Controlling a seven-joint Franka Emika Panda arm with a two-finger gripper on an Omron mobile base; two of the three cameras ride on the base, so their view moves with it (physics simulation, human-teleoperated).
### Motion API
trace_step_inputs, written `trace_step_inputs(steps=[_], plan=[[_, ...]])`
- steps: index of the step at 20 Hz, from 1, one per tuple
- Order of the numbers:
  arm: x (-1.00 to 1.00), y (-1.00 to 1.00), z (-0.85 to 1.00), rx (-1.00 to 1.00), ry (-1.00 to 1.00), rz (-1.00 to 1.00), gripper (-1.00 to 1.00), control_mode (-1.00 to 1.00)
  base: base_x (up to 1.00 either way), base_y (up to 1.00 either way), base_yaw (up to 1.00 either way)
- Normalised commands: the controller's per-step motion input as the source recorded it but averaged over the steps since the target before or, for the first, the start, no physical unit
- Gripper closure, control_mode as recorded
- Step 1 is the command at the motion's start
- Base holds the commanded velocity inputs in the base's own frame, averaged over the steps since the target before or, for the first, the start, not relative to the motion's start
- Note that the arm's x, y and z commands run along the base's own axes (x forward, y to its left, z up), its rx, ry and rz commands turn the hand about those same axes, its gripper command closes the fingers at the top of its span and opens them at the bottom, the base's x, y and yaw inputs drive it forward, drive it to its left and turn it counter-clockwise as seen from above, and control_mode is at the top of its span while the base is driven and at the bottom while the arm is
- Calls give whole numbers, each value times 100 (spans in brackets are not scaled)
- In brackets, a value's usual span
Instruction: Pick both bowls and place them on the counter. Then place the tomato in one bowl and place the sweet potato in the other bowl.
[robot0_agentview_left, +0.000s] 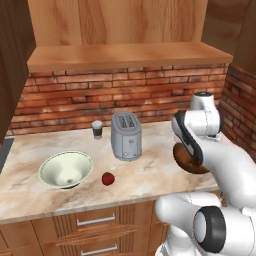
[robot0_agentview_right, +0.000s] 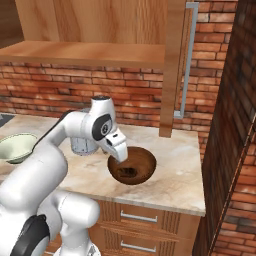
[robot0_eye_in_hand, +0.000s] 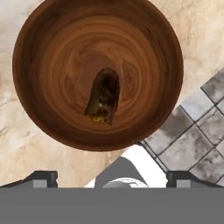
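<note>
Hovering over the wooden bowl, sweet potato already inside

Looking straight down from the hand camera, the end effector (robot0_eye_in_hand: 112, 178) hangs above the dark brown bowl (robot0_eye_in_hand: 98, 72) with its two fingertips (robot0_eye_in_hand: 41, 177) spread wide at the bottom corners and nothing between them. The sweet potato (robot0_eye_in_hand: 103, 96) lies in the bottom of that bowl, a small, knobbly, dark oblong with a yellowish patch at one end. It looks firm and rough-skinned, so it should grip well across its narrow middle and not roll much.

The bowl sits near the right end of the tabletop (robot0_agentview_left: 150, 170), close to the near edge; its turned wood grain runs in rings, the walls look thick and rigid, and the rim is the obvious hold.

The tomato (robot0_agentview_left: 108, 178) rests on the marble-patterned slab, just right of the white and green bowl (robot0_agentview_left: 66, 169) and apart from it. Being small, round and glossy, it will probably be slippery and prone to rolling, so a level pinch across its widest part seems safest. How soft it is cannot be judged at this size. A grey toaster (robot0_agentview_left: 126, 136) and a small shaker (robot0_agentview_left: 97, 129) stand farther back.
</note>
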Motion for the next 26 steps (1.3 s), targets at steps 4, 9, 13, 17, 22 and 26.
trace_step_inputs(steps=[4, 9, 13, 17, 22, 26], plan=[[-22, 49, 33, 0, 0, 19, -100, -100, 0, 0, 0], [-24, 53, 28, -1, 1, 27, -100, -100, 0, 0, 0], [-22, 54, 21, 0, 5, 32, -100, -100, 0, 0, 0], [-16, 56, 12, 0, 8, 32, -100, -100, 0, 0, 0], [-5, 53, 1, 0, 8, 31, -100, -100, 0, 0, 0], [0, 51, 0, 1, 10, 28, -100, -100, 0, 0, 0]])
